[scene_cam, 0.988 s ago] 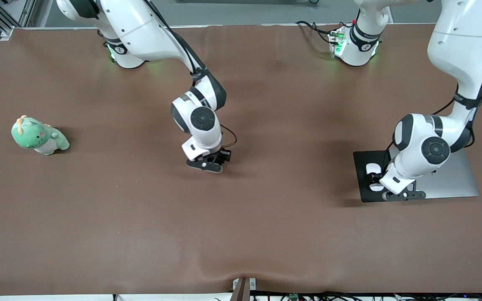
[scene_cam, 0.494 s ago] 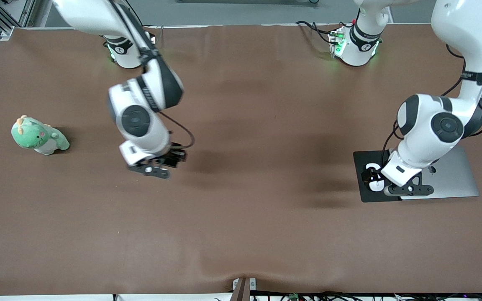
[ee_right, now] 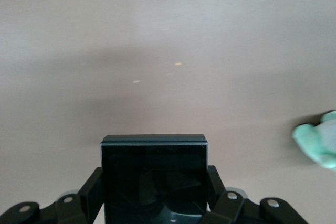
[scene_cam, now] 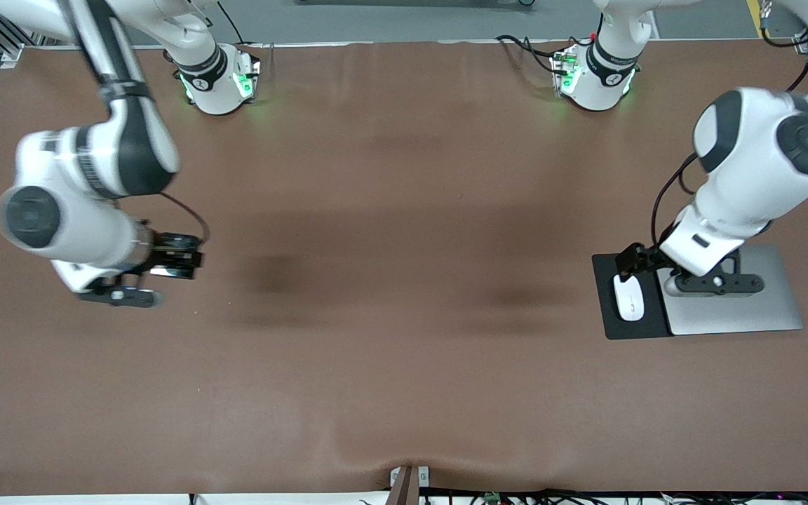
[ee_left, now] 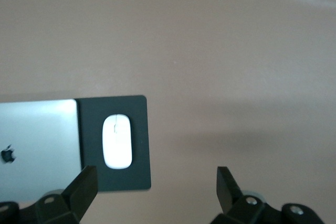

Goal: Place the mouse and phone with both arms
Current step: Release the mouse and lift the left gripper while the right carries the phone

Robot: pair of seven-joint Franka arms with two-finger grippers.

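Note:
The white mouse [scene_cam: 630, 297] lies on a black pad [scene_cam: 611, 326], and the left wrist view shows the same mouse [ee_left: 116, 141] on that pad [ee_left: 137, 129]. My left gripper [scene_cam: 716, 284] hovers over the pad. In its own wrist view the left gripper [ee_left: 156, 182] is open, with nothing between its fingers. At the right arm's end of the table my right gripper [scene_cam: 120, 296] is up in the air. Its wrist view shows the right gripper [ee_right: 153, 192] shut on the black phone [ee_right: 153, 174], which the hand partly hides in the front view.
A closed silver laptop [scene_cam: 741, 308] lies beside the black pad, toward the left arm's end of the table. A green plush toy [ee_right: 317, 142] shows at the edge of the right wrist view; the right arm covers it in the front view. Brown cloth [scene_cam: 404, 280] covers the table.
The right arm has swung from mid-table toward its own end, carrying the phone. The left gripper has risen off the mouse. The mouse stays on the pad.

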